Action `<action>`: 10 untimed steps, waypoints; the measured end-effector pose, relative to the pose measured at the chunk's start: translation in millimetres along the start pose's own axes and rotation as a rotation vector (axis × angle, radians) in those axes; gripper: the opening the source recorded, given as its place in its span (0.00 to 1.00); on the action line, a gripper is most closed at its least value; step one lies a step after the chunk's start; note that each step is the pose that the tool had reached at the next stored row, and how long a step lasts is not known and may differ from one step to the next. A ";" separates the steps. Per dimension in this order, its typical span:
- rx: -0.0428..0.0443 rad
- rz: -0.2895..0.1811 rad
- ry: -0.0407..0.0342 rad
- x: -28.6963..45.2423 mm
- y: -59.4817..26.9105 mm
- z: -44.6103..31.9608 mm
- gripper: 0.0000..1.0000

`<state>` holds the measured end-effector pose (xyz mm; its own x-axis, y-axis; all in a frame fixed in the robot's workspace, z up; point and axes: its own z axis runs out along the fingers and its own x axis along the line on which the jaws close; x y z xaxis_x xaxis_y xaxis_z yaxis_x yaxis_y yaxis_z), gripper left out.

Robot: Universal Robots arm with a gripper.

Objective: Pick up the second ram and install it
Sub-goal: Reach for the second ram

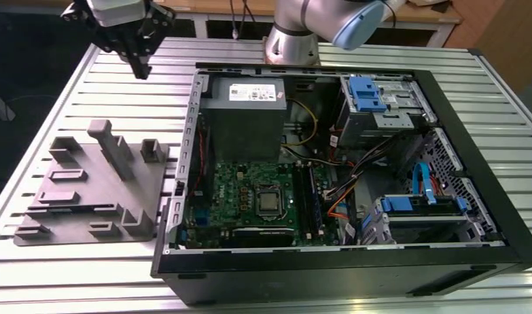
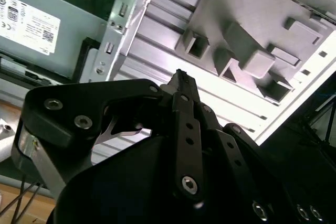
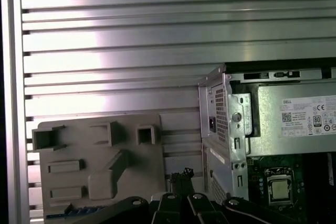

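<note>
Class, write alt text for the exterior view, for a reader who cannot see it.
The robot arm's pincer hangs above a slatted metal table on the exterior view's left. Nearer the camera lies a grey fixture plate with raised blocks, beside an open computer case showing a green motherboard.

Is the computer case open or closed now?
Open: in the exterior view the computer case has no side cover; the green motherboard lies exposed.
</note>
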<state>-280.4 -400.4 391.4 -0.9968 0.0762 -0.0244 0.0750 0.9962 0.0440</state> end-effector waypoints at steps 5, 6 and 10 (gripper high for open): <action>-0.0001 0.000 0.0000 15.4 -3.9 0.1 0.07; -0.0001 0.000 0.0000 18.2 -5.0 0.2 0.07; -0.0001 0.000 0.0000 28.8 -9.6 0.3 0.07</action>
<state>-309.8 -407.7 390.0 -0.9968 0.0762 -0.0245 0.0751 0.9962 0.0441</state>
